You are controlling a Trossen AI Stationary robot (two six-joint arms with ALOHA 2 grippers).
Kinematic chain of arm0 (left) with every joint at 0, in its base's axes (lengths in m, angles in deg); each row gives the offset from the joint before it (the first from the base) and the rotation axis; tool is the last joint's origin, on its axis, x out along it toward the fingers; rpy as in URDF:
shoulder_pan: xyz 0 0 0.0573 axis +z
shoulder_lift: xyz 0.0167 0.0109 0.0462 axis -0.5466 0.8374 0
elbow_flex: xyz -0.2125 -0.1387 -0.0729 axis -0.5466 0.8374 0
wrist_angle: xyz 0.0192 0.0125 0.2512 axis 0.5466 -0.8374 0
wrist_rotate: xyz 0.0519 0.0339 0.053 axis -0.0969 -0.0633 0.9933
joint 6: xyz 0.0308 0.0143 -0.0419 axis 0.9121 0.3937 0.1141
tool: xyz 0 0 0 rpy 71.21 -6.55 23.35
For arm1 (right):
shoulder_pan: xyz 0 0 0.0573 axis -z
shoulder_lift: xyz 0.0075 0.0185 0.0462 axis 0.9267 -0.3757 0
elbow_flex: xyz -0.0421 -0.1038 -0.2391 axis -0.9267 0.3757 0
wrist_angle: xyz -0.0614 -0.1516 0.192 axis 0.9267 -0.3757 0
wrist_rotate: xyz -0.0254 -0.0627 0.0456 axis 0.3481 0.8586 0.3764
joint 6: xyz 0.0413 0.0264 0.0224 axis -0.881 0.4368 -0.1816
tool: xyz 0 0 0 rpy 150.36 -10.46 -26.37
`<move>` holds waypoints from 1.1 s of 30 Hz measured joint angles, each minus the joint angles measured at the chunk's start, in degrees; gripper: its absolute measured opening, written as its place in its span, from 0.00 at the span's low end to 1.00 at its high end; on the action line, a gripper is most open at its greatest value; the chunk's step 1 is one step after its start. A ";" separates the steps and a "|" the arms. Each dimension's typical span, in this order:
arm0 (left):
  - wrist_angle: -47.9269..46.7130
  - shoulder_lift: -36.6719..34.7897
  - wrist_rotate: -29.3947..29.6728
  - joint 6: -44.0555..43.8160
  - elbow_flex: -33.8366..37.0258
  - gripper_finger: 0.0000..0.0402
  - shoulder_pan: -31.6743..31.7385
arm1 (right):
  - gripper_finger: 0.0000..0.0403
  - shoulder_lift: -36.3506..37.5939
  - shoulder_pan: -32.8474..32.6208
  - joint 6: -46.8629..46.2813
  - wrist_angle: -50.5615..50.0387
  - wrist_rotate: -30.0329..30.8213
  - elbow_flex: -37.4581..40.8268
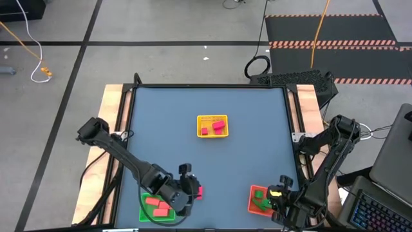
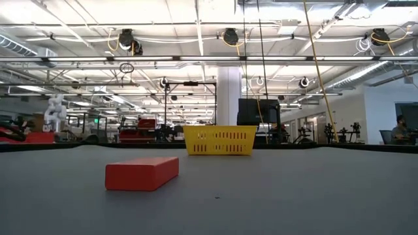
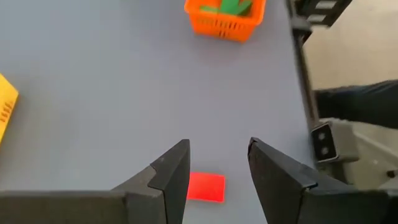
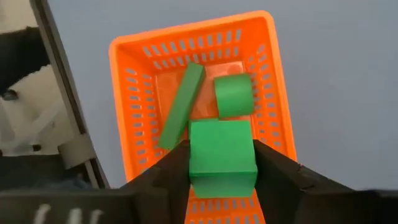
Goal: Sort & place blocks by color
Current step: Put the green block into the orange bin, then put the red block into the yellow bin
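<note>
My left gripper (image 3: 217,168) is open and hovers well above a red bar block (image 3: 206,186) that lies flat on the table (image 1: 206,161), beside the green basket (image 1: 157,209). The same red block (image 2: 142,173) shows in the low view. That green basket holds salmon-red blocks (image 1: 154,205). My right gripper (image 4: 222,171) is shut on a green block (image 4: 222,155) over the orange-red basket (image 4: 130,56). A green bar (image 4: 180,106) and another green block (image 4: 234,94) lie inside that basket. The yellow basket (image 1: 212,126) holds pink-red blocks (image 1: 218,125). My right gripper pinches the green block by two opposite side faces (image 4: 194,163), one finger on each. The fingers come from above, pointing down into the orange-red basket. The block sits square between the fingers, over the basket's floor; whether it rests on that floor I cannot tell.
The three baskets stand apart: yellow at the table's middle (image 2: 219,140), green at the near left, orange-red at the near right (image 3: 224,17). Wooden rails (image 1: 114,109) edge the table on the left and right. Bare blue-grey surface lies between the baskets.
</note>
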 joint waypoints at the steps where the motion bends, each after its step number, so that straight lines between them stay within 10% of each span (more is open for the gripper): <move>1: -0.42 0.50 0.00 -0.36 0.00 0.40 0.01 | 0.37 0.00 0.00 0.33 -0.22 -0.02 -0.01; 12: -5.54 2.96 1.25 -10.60 0.02 0.57 1.10 | 0.87 0.00 0.62 5.87 0.37 0.25 -0.02; 33: -5.33 14.74 -9.93 -44.99 0.04 0.70 4.93 | 0.87 0.00 14.02 28.32 21.18 14.22 -0.04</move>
